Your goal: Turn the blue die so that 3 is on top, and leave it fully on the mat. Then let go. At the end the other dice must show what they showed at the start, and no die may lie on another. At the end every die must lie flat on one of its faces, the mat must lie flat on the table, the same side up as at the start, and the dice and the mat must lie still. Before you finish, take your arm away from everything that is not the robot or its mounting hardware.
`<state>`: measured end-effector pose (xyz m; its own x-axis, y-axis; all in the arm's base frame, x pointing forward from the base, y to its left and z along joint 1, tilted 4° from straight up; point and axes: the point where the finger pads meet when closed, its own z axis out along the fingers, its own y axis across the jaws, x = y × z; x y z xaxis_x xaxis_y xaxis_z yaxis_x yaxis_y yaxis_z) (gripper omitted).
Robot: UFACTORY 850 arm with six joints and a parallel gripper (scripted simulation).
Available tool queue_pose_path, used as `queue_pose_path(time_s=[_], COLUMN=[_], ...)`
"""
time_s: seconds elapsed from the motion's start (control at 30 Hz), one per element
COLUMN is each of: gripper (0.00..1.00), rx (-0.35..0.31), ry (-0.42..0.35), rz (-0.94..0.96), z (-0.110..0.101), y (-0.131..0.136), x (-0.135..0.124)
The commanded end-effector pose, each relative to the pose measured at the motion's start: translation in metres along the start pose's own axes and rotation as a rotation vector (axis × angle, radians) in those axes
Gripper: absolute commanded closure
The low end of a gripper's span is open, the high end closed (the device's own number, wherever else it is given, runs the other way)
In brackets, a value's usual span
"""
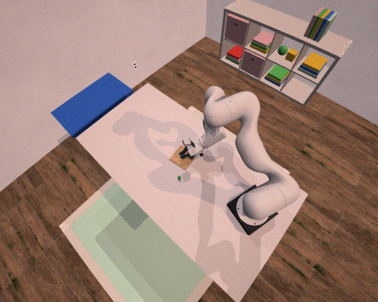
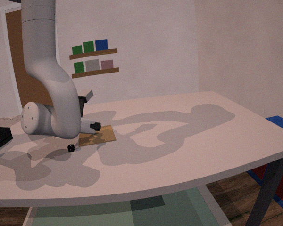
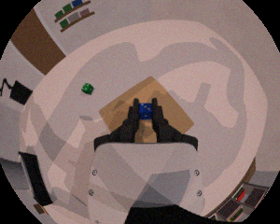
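Holding the blue die (image 3: pixel 146 111) pinched between narrow-set black fingers, the gripper (image 3: pixel 146 119) sits low over the mat (image 2: pixel 107 137), near the middle of the tabletop (image 2: pixel 185 136). By my judgement the turn is under way; which face is up cannot be read, and setting down and letting go remain. Smooth and pale is the tabletop; the mat is thin, flat, tan and rectangular. Small hard cubes, the green die (image 1: pixel 179 177) and black die (image 2: pixel 70 148), rest off the mat.
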<state>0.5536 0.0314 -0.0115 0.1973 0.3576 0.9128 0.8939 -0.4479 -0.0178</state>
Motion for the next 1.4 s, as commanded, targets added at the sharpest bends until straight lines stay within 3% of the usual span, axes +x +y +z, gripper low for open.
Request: queue_pose_path(time_s=[0.0,1.37], gripper=[0.85,0.85], rx=[-0.001,-0.001], ry=[0.001,0.001], rz=[-0.001,-0.001], z=[0.0,0.005], y=[0.001,0.001], x=[0.001,-0.01])
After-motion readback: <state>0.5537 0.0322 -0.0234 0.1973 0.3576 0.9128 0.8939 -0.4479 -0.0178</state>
